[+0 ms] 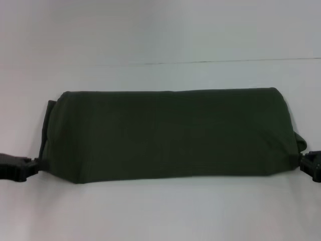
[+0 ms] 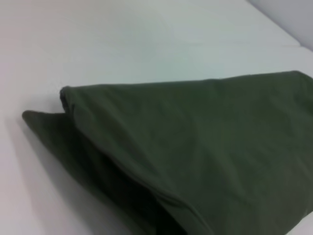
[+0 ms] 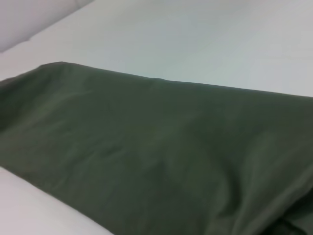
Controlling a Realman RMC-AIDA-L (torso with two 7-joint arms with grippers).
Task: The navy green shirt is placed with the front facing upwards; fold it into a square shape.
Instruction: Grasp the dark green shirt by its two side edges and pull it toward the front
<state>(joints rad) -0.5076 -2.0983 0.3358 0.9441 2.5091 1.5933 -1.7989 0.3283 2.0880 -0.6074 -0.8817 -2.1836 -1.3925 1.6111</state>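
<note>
From the head view, the navy green shirt (image 1: 170, 134) is lying folded into a long band on the white table (image 1: 160, 211), long axis running left to right, plain side up, no lettering showing. The left gripper (image 1: 31, 167) and right gripper (image 1: 307, 161) are sitting at its near corners; both are gripping the cloth. The left wrist view is showing layered folds (image 2: 146, 196). The right wrist view is showing smooth cloth (image 3: 156, 166).

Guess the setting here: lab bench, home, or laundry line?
Probably a lab or test bench, though little shows. A plain white table carries only the folded navy green shirt, with the left gripper and right gripper at its two ends. A bare pale wall stands behind.
</note>
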